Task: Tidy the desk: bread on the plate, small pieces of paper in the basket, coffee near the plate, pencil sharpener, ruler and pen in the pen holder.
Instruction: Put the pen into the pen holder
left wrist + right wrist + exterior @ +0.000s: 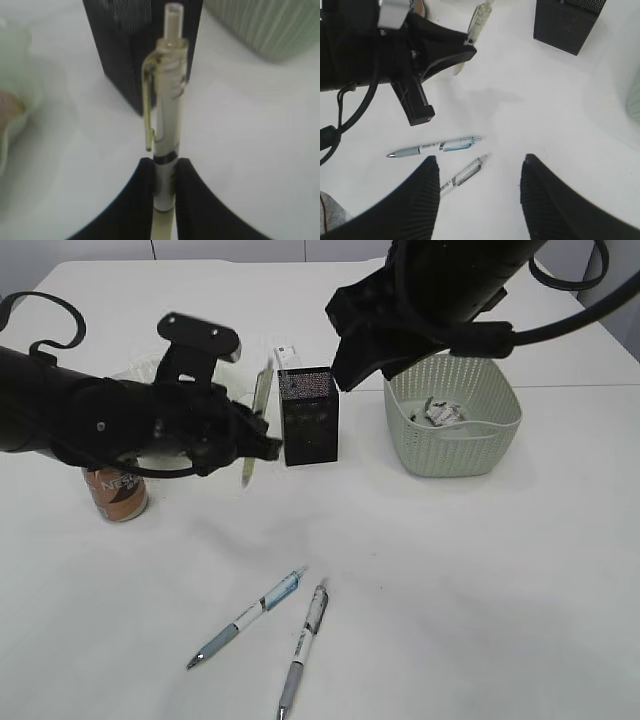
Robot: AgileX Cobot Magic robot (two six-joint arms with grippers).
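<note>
Yellowish clear pen (167,130) clamped in left gripper (164,187), held above the worktop (450,590), not touching it. Long axis near upright in the exterior view, slight tilt; clicker end and clip point up and away from the gripper, the other end sticks out below the jaws. Pen sits just left of the pen holder (308,416), apart from it. Basket (455,430) right of the holder, crumpled paper (440,412) inside. Coffee (116,493) under the left arm, standing on the worktop. Two blue-grey pens (248,617) (304,645) lie flat near the front edge, in a narrow V, diagonal. Right gripper (479,192) jaws apart, holding nothing, high up, to the right of those two pens.
</note>
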